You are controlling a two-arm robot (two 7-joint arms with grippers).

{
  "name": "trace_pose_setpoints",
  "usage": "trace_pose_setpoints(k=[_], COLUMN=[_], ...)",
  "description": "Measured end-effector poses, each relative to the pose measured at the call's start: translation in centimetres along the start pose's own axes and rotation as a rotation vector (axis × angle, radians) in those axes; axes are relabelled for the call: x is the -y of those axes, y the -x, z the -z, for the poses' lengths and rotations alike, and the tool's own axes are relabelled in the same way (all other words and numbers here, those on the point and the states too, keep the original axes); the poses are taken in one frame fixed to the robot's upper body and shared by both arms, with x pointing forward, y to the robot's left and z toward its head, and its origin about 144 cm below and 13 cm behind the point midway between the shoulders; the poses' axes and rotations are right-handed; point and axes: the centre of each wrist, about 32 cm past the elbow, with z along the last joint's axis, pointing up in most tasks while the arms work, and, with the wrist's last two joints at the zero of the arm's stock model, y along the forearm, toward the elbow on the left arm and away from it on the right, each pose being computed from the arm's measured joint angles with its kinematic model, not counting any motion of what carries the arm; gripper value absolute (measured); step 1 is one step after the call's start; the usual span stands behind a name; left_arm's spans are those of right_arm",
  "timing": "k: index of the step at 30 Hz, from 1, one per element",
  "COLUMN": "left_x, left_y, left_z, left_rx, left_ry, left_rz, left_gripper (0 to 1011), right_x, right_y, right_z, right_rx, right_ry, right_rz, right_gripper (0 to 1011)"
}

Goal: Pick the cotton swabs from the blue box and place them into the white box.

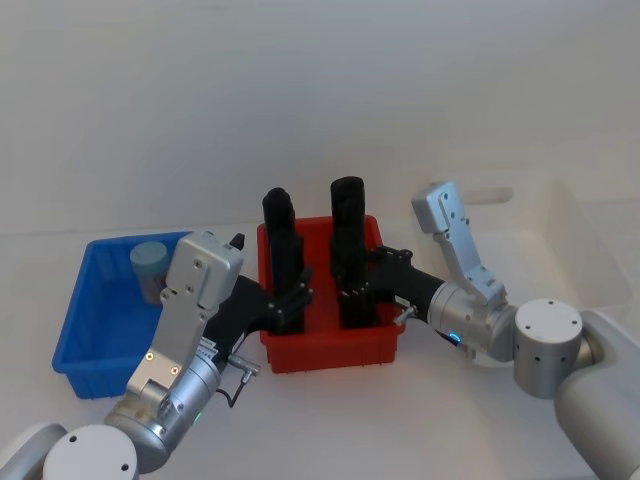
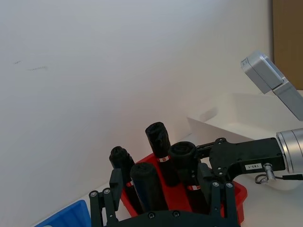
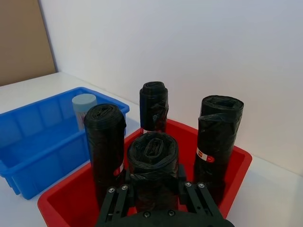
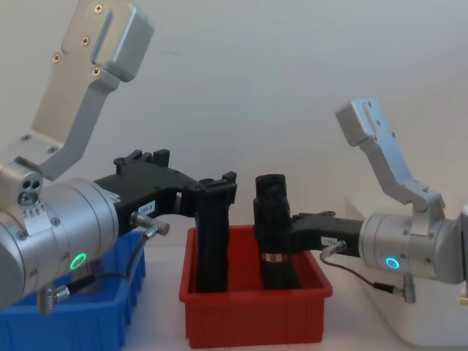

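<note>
Both grippers are at black rolls in the red bin (image 1: 330, 345): left gripper (image 1: 293, 300), right gripper (image 1: 352, 290). Risk: cotton swabs (image 1: 150, 268), at nine o'clock in the blue box (image 1: 85, 330), go untouched.

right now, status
Left gripper open at left black roll in red bin. Right gripper closing on right black roll. Cotton swabs sit in blue box.

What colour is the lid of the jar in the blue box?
Pale grey-blue. The lid shows best in the right wrist view, above the blue box wall.
</note>
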Motion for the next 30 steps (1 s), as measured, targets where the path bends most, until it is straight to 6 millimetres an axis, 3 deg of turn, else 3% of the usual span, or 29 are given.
trace_pose_setpoints(k=[10, 30], left_x=[0.0, 0.0], left_y=[0.0, 0.0], left_z=[0.0, 0.0], left_rx=[0.0, 0.0], left_ry=[0.0, 0.0], left_rz=[0.0, 0.0], left_gripper=[1003, 1003], right_x=[0.6, 5.5], right_y=[0.1, 2.0], right_z=[-0.6, -4.5], right_rx=[0.001, 0.03], right_ry=[-0.056, -0.216], right_rz=[0.013, 0.177], right_gripper=[419, 357])
